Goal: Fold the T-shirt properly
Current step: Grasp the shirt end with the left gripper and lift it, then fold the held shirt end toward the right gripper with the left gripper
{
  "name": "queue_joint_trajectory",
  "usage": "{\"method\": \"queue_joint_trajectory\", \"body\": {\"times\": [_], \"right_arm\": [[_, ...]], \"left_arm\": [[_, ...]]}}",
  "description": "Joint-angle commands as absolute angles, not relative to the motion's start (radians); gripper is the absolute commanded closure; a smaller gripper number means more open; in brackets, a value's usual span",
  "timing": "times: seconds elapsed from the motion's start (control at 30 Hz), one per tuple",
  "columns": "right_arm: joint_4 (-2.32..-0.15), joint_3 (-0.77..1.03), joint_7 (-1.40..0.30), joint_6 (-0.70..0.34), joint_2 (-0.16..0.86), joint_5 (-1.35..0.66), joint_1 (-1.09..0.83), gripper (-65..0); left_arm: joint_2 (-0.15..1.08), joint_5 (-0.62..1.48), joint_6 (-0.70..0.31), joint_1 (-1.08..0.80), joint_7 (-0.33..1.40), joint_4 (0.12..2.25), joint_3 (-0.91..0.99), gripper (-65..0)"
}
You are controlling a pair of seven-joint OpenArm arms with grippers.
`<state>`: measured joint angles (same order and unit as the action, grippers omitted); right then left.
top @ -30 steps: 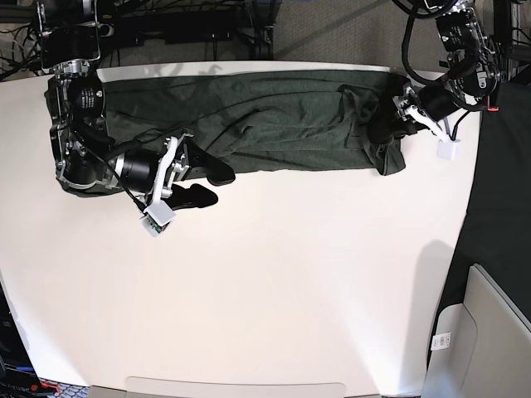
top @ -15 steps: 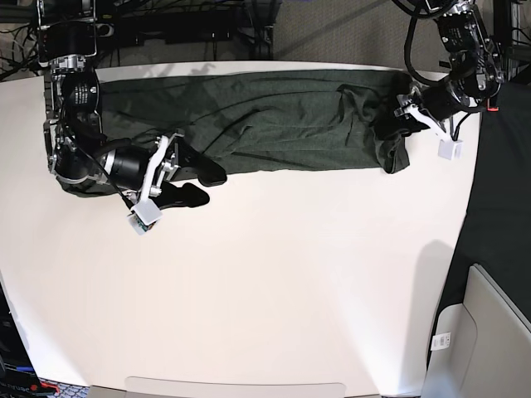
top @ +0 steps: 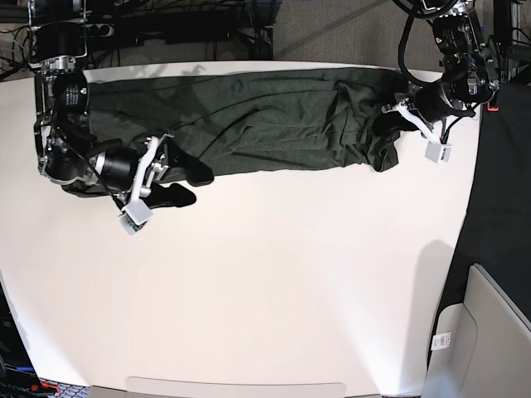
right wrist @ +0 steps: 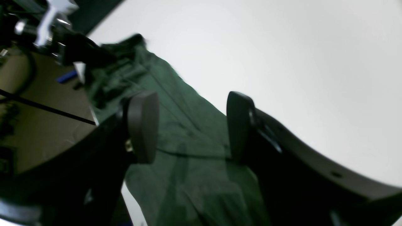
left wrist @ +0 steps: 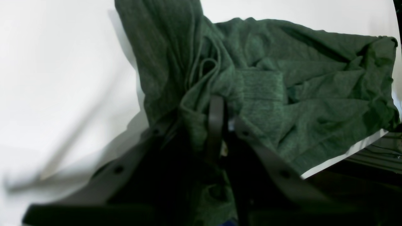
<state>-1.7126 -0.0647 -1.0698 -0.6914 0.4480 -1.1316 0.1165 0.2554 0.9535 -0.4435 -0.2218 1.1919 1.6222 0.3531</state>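
Note:
The dark olive-green T-shirt (top: 265, 116) lies as a long wrinkled band along the table's far edge. My left gripper (top: 387, 126) is at its bunched right end. In the left wrist view the left gripper (left wrist: 224, 125) is shut on a fold of the shirt (left wrist: 282, 94). My right gripper (top: 185, 184) is open at the shirt's front edge near its left end, with one finger over the cloth and one over bare table. In the right wrist view the right gripper (right wrist: 191, 125) is part open, and the shirt (right wrist: 188, 163) lies below and between the pads, not held.
The white table (top: 290, 282) spreads toward the front. Its right edge drops to dark floor (top: 502, 182). A grey bin (top: 485, 332) stands at the front right. Cables and arm bases crowd the back corners (top: 58, 50).
My right arm has drawn back to the left along the shirt's front edge, still open. My left gripper has shifted slightly left, closing on the shirt's right end.

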Motion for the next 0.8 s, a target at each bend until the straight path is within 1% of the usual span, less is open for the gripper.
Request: {"method": "queue_joint_trajectory", "body": {"times": [0.0, 0.2, 0.37, 0.57, 0.77], "right_arm": [[-1.725, -0.058, -1.043, -0.698, 0.460, -1.150, 0.136, -34.4], [-1.727, -0.058, -1.043, -0.698, 0.509, -1.053, 0.120, -34.4], [-1.730, -0.058, -1.043, -0.698, 0.519, -1.018, 0.099, -34.4], [-1.730, -0.058, -1.043, -0.698, 0.519, -1.018, 0.094, -34.4], [-1.730, -0.056, -1.043, -0.698, 0.519, -1.024, 0.094, -34.4]], "left_arm": [[0.269, 0.963, -0.446, -0.219, 1.194, 1.646, 0.394, -3.0], [0.268, 0.963, -0.446, -0.219, 1.196, 1.646, 0.493, -3.0], [0.268, 0.961, -0.446, -0.174, 1.196, 1.646, 0.550, -3.0], [0.269, 0.958, -0.444, -0.111, 1.196, 1.646, 0.561, -3.1], [0.269, 0.898, -0.444, -0.090, 1.207, 1.650, 0.558, -3.1]]}}
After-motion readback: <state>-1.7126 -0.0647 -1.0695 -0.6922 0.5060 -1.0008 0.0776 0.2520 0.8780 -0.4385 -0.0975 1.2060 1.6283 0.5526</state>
